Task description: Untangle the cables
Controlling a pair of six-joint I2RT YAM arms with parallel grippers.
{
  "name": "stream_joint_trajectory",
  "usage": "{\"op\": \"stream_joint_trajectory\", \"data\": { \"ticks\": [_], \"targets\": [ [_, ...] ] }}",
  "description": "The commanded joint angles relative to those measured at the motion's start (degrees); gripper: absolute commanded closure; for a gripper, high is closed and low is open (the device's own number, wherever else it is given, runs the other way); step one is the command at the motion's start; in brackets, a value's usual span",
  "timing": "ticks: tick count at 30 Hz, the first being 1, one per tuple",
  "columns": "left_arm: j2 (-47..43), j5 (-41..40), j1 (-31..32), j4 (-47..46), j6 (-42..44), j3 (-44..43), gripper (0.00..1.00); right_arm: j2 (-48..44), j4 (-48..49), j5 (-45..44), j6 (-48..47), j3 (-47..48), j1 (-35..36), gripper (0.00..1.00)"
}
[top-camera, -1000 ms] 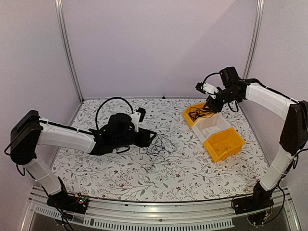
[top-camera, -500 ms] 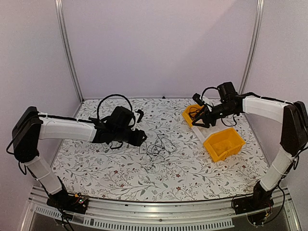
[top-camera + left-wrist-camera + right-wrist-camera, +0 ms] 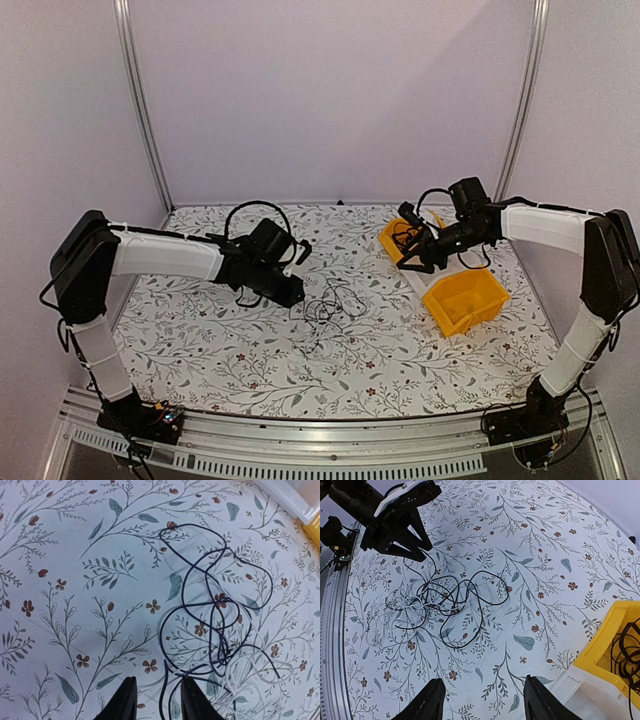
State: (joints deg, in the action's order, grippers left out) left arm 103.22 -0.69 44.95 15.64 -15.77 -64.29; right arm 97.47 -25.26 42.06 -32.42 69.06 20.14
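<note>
At the middle of the table (image 3: 200, 350) we find the cables (image 3: 332, 303) lying in one loose heap, with black loops crossing each other and a white cord (image 3: 250, 676), so we judge most of the untangling is yet to be done. One black cord (image 3: 626, 652) lies coiled in the yellow bin (image 3: 390, 238) at the right (we take that as the share finished so far). The white bin (image 3: 580, 690) next to it and the second yellow bin (image 3: 465, 300) show no cord that we can see. The left claw (image 3: 158, 686) sits low at the heap's edge, its fingers partly apart, with a black strand running between them that they have not pinched. The right claw (image 3: 482, 702) hangs partly open and empty near the bins, well apart from the heap.
</note>
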Motion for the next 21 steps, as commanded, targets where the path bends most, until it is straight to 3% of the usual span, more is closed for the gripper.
{"op": "stream_joint_trajectory", "data": {
  "ticks": [1,5,10,15,21],
  "targets": [
    [2.47,2.17,-1.05,4.44,1.78,-3.32,0.85,-0.12,0.25,-0.83,-1.18,-0.09,0.41,0.43],
    [-0.24,2.66,-0.96,3.59,2.68,-3.79,0.95,0.17,-0.29,0.55,-1.75,0.11,0.53,0.43],
    [-11.04,4.26,-0.78,-1.31,5.17,-0.59,0.97,-0.93,1.19,3.58,-0.21,2.29,2.60,0.43],
    [-23.32,6.17,-0.83,-9.04,8.27,4.74,0.99,2.68,-3.58,-1.38,-0.12,13.56,10.13,0.42],
    [-31.34,6.98,-0.91,-12.40,10.39,7.19,1.00,7.96,-5.51,-2.44,1.36,26.75,17.46,0.38]
  ]
}}
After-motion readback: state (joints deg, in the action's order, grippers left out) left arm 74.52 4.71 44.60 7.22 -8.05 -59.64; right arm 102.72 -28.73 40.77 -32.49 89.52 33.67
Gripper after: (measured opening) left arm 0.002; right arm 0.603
